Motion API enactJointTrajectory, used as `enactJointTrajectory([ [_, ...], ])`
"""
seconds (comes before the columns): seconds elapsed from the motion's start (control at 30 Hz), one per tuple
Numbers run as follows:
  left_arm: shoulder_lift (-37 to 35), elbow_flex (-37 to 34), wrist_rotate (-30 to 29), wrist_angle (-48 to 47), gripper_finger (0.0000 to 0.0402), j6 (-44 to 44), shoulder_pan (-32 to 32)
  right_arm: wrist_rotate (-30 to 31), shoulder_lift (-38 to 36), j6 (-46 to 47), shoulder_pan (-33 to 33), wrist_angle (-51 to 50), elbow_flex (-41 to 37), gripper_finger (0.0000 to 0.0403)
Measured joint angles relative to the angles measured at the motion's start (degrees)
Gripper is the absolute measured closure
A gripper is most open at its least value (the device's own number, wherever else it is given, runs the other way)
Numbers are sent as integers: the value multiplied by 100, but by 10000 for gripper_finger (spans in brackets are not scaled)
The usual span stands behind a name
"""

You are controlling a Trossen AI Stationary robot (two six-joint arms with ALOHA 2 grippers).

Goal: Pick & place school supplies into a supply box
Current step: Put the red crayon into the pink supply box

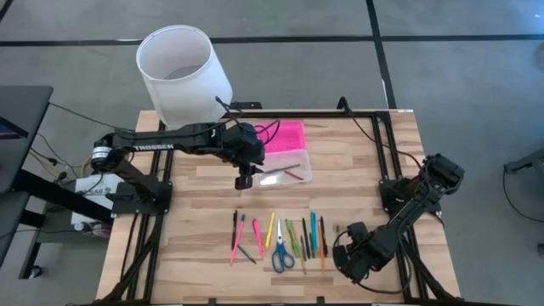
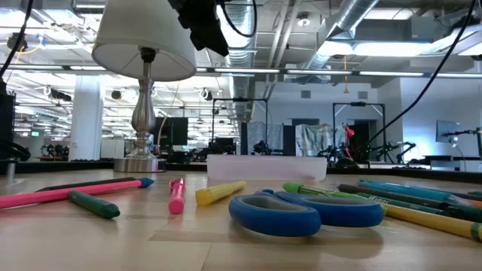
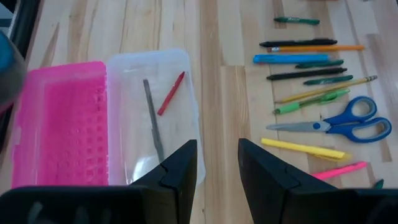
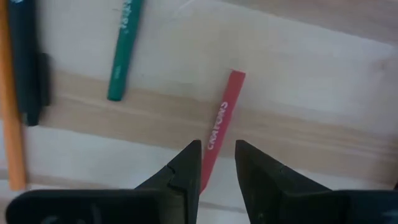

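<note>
Low over the table, the right pincer [image 4: 217, 163] straddles a red crayon [image 4: 219, 127], fingers slightly parted.

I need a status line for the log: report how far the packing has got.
Done: a red crayon and a grey pencil lie in the open supply box. In hand: nothing; the left gripper hovers empty by the box, and the right gripper straddles another red crayon. Left: the scissors and the row of pens and markers.
</note>
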Motion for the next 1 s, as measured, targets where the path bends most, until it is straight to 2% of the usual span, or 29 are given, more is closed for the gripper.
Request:
enactJointTrajectory([
  [0.17,-26,-2,-2,-6,290,-99,-16,1,0,0,0,163,-190,310],
  [0.4,-26,-2,-7,-14,290,-171,-90,-21,-33,-4,2,895,-603,310],
  [0.67,-26,-2,-44,-13,290,-244,-175,-82,-28,-60,0,937,-619,311],
  [1.0,-26,-2,-46,-13,290,-273,-182,-134,-17,-69,-7,1038,-628,343],
])
